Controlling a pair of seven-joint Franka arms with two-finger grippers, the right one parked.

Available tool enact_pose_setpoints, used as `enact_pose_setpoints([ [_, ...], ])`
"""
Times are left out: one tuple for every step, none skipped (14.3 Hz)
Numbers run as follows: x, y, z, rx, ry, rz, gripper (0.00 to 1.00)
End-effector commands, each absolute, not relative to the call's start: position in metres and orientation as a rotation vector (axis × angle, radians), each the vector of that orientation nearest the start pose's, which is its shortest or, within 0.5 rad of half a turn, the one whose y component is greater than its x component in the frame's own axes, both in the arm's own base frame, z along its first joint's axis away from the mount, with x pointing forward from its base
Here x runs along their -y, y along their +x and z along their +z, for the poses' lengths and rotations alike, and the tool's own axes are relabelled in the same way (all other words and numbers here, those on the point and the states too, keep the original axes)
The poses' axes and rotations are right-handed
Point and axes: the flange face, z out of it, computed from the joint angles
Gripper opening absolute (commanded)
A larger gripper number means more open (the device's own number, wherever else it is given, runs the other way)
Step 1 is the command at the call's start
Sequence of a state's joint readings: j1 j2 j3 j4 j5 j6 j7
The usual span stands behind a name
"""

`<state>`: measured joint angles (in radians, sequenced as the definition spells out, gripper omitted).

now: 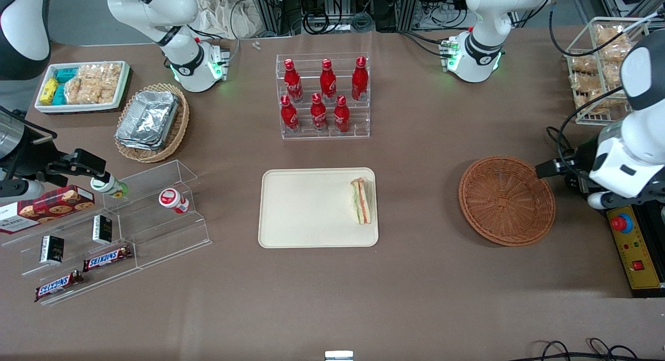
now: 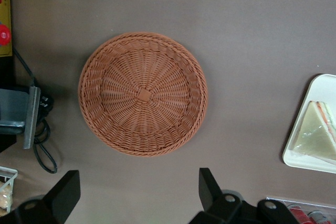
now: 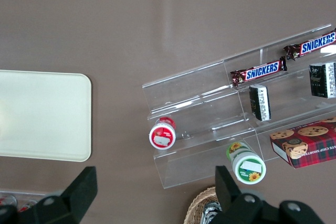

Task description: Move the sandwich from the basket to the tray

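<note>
The sandwich [image 1: 360, 200] stands on its edge on the cream tray [image 1: 301, 231], tight against the rim at the working arm's end, so the transfer looks complete. The wicker basket [image 1: 506, 200] sits empty and well apart from the tray, with bare brown surface [image 1: 415, 278] between them. Above the basket, the claw [image 2: 137, 192] hangs with fingers spread wide, gripping nothing, free to lift away.

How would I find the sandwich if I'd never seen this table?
Look for the flat cream-beige rectangular tray in the middle of the brown table, nearer the front camera than the rack of red bottles. On its edge toward the round reddish-brown wicker basket stands the triangular wrapped sandwich, the tray's only item. The open end effector hovers above the basket.
</note>
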<state>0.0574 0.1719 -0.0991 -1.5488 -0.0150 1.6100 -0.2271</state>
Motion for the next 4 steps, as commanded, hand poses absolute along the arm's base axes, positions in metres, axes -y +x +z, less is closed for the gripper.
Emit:
enact_pose_setpoints([
  [0.0209,0.6012,0.5489,0.274,-3.147,0.152,1.0],
  [0.0215,0.6019,0.5501,0.255,-3.148,0.147,1.0],
  [0.0223,0.6018,0.5502,0.231,-3.149,0.147,1.0],
  [0.0232,0.6016,0.5487,0.226,-3.149,0.151,1.0],
])
